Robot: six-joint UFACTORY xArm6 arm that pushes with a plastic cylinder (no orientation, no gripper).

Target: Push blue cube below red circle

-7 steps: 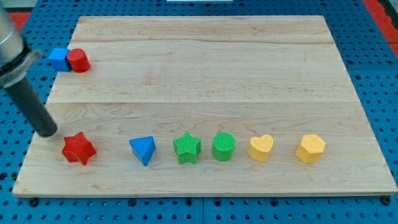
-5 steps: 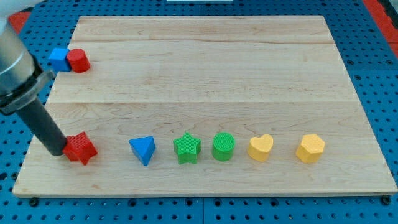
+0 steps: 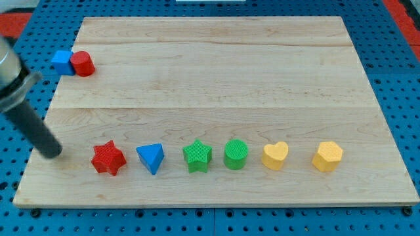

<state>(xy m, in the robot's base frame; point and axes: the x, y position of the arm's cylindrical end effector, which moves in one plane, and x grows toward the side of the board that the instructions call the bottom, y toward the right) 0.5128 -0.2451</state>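
The blue cube point(image 3: 62, 62) sits at the board's far left edge near the view's top, touching the left side of the red circle point(image 3: 83, 63). My tip point(image 3: 51, 153) rests on the board near its left edge, well below both blocks. The tip is to the left of the red star point(image 3: 108, 158) and apart from it.
A row of blocks runs along the view's bottom: red star, blue triangle point(image 3: 151, 157), green star point(image 3: 197, 156), green circle point(image 3: 236, 155), yellow heart point(image 3: 275, 156), yellow hexagon point(image 3: 327, 157). The wooden board point(image 3: 216, 78) lies on a blue pegboard; its left edge is close to the tip.
The tip pushed the red star to the right, close to the blue triangle, then drew back to the left. The blue cube and red circle have not moved.
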